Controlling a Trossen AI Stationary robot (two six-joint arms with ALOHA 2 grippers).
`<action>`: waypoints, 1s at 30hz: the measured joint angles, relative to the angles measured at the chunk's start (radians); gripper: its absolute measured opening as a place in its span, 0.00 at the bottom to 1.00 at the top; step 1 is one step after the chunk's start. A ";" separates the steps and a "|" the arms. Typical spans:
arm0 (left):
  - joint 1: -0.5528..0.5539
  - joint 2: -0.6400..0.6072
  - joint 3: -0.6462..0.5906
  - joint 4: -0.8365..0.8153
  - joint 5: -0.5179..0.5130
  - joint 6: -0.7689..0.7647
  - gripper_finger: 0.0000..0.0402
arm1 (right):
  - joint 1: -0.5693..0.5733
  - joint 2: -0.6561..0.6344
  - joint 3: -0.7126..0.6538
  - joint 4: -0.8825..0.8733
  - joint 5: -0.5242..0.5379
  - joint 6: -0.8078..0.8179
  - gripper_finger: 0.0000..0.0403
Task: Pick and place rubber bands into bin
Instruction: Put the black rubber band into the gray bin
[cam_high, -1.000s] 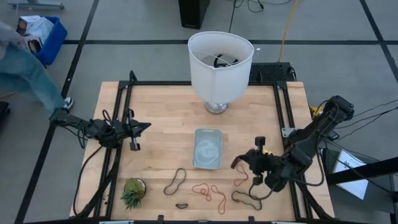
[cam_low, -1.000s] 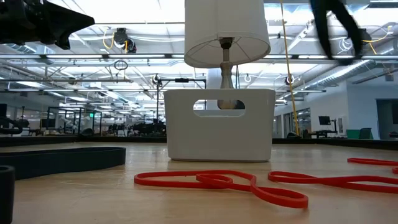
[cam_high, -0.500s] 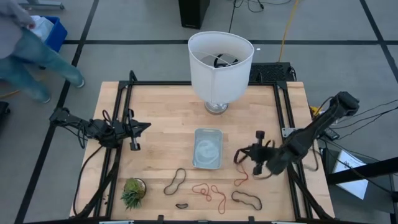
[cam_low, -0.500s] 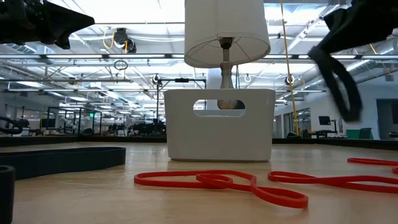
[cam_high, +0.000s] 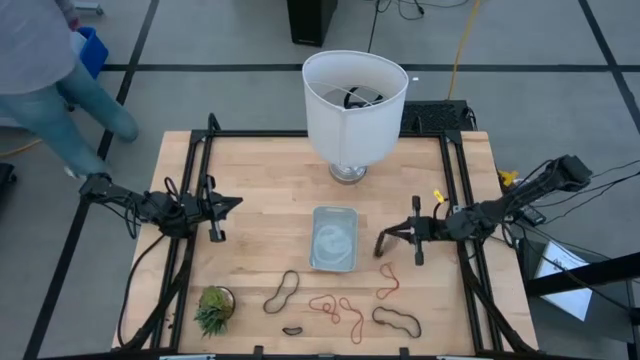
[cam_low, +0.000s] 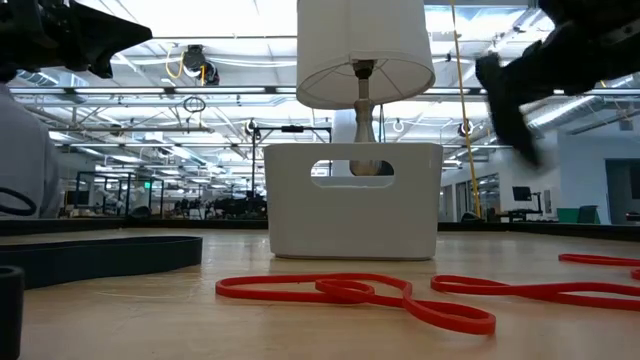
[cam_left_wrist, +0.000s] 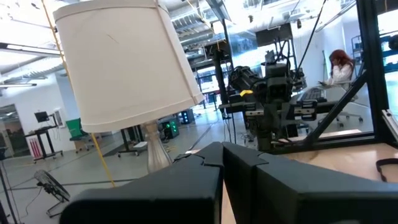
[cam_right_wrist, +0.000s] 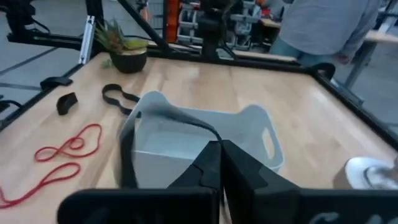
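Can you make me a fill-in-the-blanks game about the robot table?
The right claw holds a ___ rubber band beside the bin.
A tall white ___ stands behind the bin.
Loose bands on the table are black or ___.
The left claw waits at the table's ___ edge.
Missing words: black, lamp, red, left.

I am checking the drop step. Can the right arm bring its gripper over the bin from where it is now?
Probably yes. The right gripper, shut on a dark rubber band, hangs just beside the bin, and nothing stands between them.
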 joint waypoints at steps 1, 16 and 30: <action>0.000 0.000 0.000 0.000 0.000 0.000 0.02 | -0.010 0.003 0.000 0.001 0.000 0.005 0.00; 0.000 0.000 0.000 0.001 0.000 -0.002 0.02 | -0.145 0.178 0.119 0.112 -0.113 -0.056 0.00; 0.000 0.000 0.000 0.000 0.000 0.000 0.02 | -0.206 0.396 0.475 -0.034 -0.254 -0.184 0.00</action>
